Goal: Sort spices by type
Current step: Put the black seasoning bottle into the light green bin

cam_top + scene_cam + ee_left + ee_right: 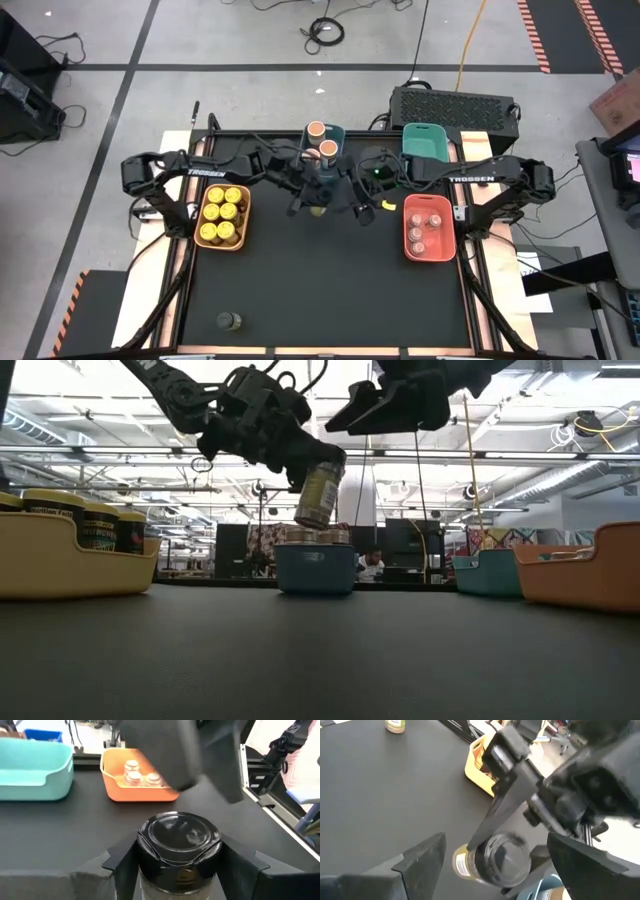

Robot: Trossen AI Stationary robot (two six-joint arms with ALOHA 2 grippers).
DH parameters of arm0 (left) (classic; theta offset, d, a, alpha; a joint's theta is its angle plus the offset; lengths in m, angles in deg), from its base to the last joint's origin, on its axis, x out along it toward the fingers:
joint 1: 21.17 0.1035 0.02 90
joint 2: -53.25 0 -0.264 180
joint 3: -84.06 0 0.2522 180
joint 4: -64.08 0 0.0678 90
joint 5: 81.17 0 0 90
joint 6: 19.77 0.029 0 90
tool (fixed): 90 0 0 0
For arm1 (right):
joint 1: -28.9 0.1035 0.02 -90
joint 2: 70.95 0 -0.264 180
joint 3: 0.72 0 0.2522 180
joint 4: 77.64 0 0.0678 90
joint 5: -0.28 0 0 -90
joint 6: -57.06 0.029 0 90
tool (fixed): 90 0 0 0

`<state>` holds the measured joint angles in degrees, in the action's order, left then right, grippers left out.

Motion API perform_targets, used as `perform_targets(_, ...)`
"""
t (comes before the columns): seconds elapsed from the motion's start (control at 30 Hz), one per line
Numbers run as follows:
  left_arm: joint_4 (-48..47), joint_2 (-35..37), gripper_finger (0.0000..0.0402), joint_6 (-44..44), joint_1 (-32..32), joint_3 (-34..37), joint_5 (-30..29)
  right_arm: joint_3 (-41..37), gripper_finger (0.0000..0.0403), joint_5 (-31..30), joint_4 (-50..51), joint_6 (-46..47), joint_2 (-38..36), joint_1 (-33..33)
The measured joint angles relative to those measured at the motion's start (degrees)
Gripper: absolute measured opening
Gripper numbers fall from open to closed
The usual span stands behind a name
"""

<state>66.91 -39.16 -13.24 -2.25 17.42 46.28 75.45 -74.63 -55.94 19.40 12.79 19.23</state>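
The left gripper pinches a small olive jar by its lid, in mid-air above the table's centre. It looks light, rigid and smooth-sided, so likely slippery. The right gripper, spread wide, waits beside it.

Table: black mat top, pale wood border along the edges.
Yellow bin: on the table, out to the left of the left jaws — packed with yellow-lidded jars.
Blue bin: on the back edge, just behind both sets of jaws — at least three tan-topped jars in it.
Teal bin: back edge, behind the right jaws, to their right.
Orange bin: right of the right jaws, with small pinkish-topped jars.
Olive jar: alone on the front of the mat, well apart from both jaws.
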Motion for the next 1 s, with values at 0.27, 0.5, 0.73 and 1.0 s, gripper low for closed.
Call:
perform_targets(0.27, -0.7, -1.0, 0.0219, -0.2, -2.3, -3.0, 0.0, 0.0, 0.0341, 0.0, 0.8, -0.8, 0.0, 1.2)
perform_targets(0.5, -1.4, -1.0, 0.0219, -4.6, -3.1, -4.8, 0.3, 0.0, 0.0341, 0.1, 1.7, -2.9, 0.0, 1.4)
perform_targets(0.73, -6.8, -1.0, 0.0219, -6.0, -3.1, -8.1, 1.5, 0.0, 0.0341, 0.2, 1.9, -8.4, 0.0, 2.2)
perform_targets(1.0, -6.7, -1.5, 0.0219, -7.7, -3.3, -8.6, 3.0, 0.0, 0.0341, 0.2, 1.7, -13.3, 0.0, 2.3)
